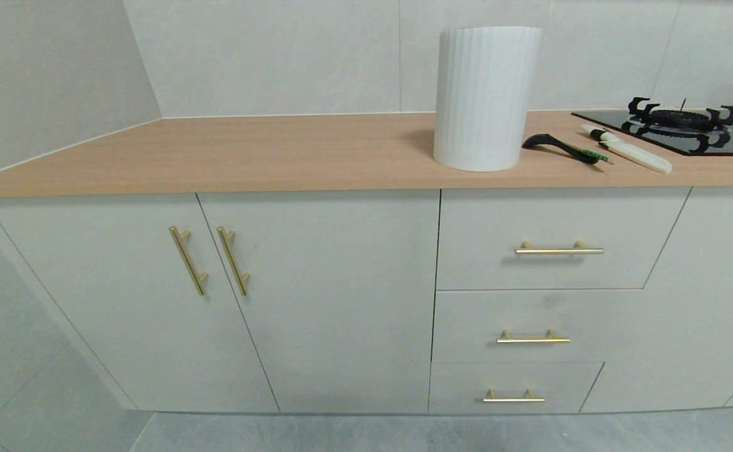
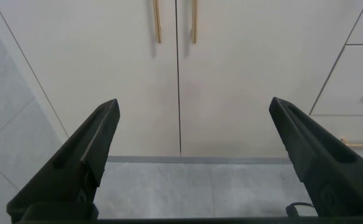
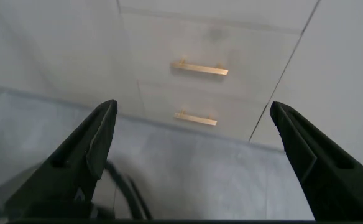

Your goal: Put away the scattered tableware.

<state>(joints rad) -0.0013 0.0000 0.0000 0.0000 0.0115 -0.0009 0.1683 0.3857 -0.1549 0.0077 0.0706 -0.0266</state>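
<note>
On the wooden countertop (image 1: 266, 150) a tall white ribbed holder (image 1: 484, 97) stands right of the middle. Just to its right lie a black spoon (image 1: 558, 145), a green-handled utensil (image 1: 595, 154) and a white knife (image 1: 627, 150). My left gripper (image 2: 192, 109) is open, held low in front of the double cabinet doors (image 2: 178, 74) with nothing between its fingers. My right gripper (image 3: 194, 109) is open too, low above the floor and facing the lower drawers (image 3: 200, 68), empty.
A black gas hob (image 1: 686, 125) sits at the countertop's far right. Below are two cabinet doors with gold handles (image 1: 209, 260) and three drawers with gold handles (image 1: 558, 250). Grey tiled floor (image 1: 341, 433) lies in front; a wall closes the left side.
</note>
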